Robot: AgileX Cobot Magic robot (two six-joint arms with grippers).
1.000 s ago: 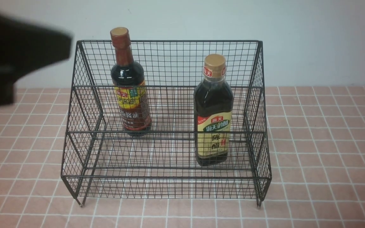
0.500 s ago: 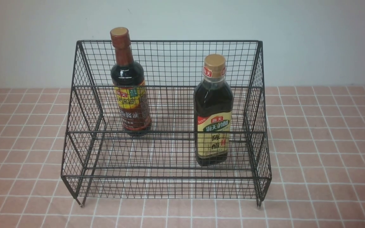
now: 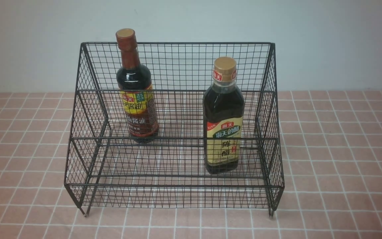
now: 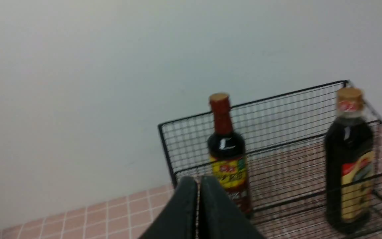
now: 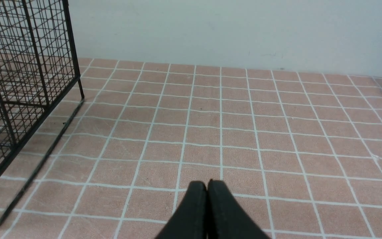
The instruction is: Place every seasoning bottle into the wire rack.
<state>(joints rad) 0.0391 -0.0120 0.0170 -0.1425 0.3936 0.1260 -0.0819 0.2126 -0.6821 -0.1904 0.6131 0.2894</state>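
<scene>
Both bottles stand upright in the black wire-mesh stepped rack (image 3: 174,132).
Round brown-capped bottle (image 3: 134,86) upper left, squarer gold-capped bottle (image 3: 223,116) centre-right: judged heavy, slick; grip your bottle at the body. Left gripper (image 4: 198,186) and right gripper (image 5: 207,189) fingers closed, empty.

A tabletop (image 3: 337,149) covered in small pinkish-tan tiles with white grout lines runs back to a plain pale wall (image 3: 327,39) at twelve o'clock. One thing stands directly on it: a black wire rack (image 3: 177,196), set near the middle of the surface on short legs, its tall back toward twelve o'clock and its low front toward six. The rack's feet touch the tiles at about seven and five o'clock of its outline. From three o'clock round to five the tiles lie bare, and likewise from seven to nine.
</scene>
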